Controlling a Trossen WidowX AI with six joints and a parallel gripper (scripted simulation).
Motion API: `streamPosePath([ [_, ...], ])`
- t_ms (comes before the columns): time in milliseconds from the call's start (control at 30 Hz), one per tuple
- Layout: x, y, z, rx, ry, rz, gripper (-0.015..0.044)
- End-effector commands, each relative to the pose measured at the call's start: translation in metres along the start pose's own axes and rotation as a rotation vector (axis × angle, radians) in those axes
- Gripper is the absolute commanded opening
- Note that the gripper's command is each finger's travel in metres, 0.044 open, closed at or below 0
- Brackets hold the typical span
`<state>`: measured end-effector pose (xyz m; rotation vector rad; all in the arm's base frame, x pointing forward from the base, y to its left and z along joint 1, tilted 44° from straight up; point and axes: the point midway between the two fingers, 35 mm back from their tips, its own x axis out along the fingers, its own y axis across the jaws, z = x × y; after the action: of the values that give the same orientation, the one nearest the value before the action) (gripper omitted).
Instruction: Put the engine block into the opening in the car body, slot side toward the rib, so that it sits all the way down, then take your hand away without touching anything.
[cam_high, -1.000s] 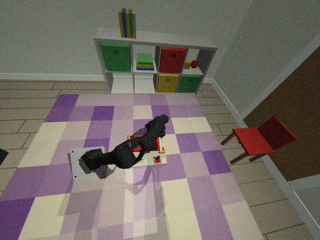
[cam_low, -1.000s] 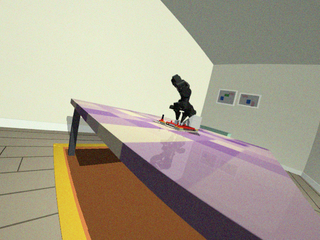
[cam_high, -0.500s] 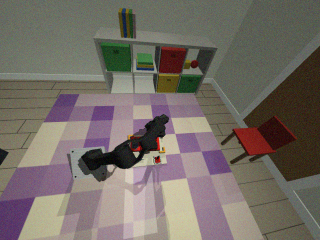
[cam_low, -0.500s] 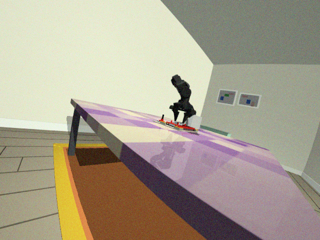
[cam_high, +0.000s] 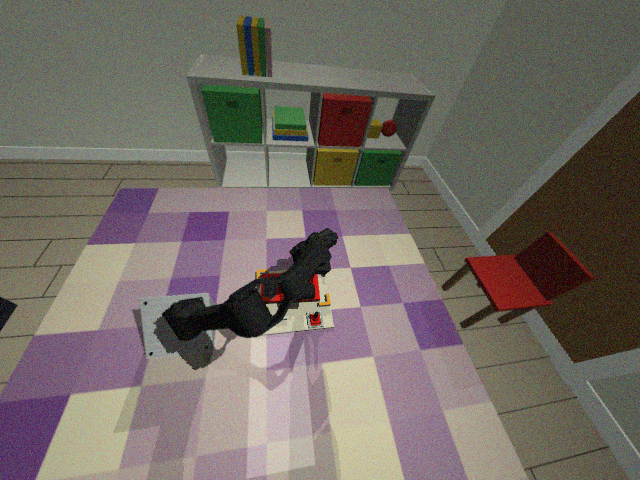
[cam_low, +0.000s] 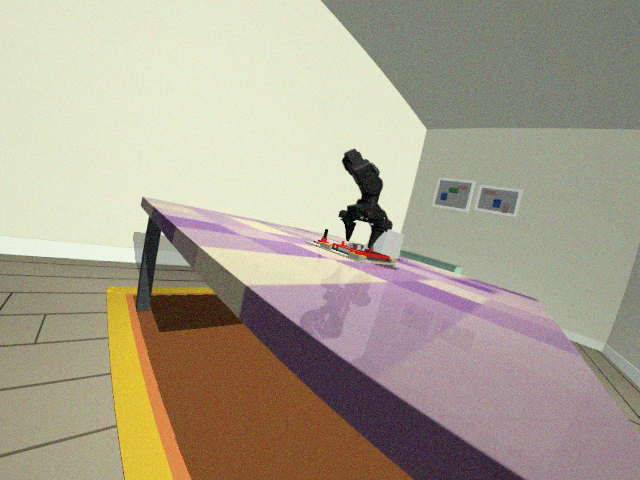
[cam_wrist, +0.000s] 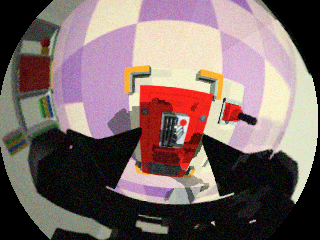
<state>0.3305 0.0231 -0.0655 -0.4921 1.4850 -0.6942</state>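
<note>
The engine block (cam_wrist: 169, 131) (cam_low: 353, 247), grey with a red round spot on top, stands in the opening of the red car body (cam_wrist: 172, 94) (cam_low: 381, 256) (cam_high: 315, 295). It looks upright in the wrist view. How deep it sits and which way its slot side faces, I cannot tell. My gripper (cam_wrist: 172, 135) (cam_low: 360, 244) is open and empty. Its fingers stand wide apart, one on each side of the block and apart from it, with the tips low near the car body's side edges. In the top view the arm hides the block and the fingertips.
The car body lies between yellow-orange corner brackets (cam_wrist: 218, 82) (cam_high: 324, 300) on a pale board (cam_high: 295, 324). A red piece with an upright black lever (cam_wrist: 232, 112) (cam_high: 315, 319) (cam_low: 324, 239) stands close beside it. The arm's base stands on a light grey plate (cam_high: 152, 315).
</note>
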Motion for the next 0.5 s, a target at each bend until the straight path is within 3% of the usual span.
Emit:
streamPosePath([
  [0, -0.0138, 0.0001, 0.0018, -0.001, -0.006, 0.001, 0.044],
  [167, -0.0138, 0.0001, 0.0018, -0.001, -0.006, 0.001, 0.044],
  [467, -0.0138, 0.0001, 0.0018, -0.001, -0.006, 0.001, 0.0204],
])
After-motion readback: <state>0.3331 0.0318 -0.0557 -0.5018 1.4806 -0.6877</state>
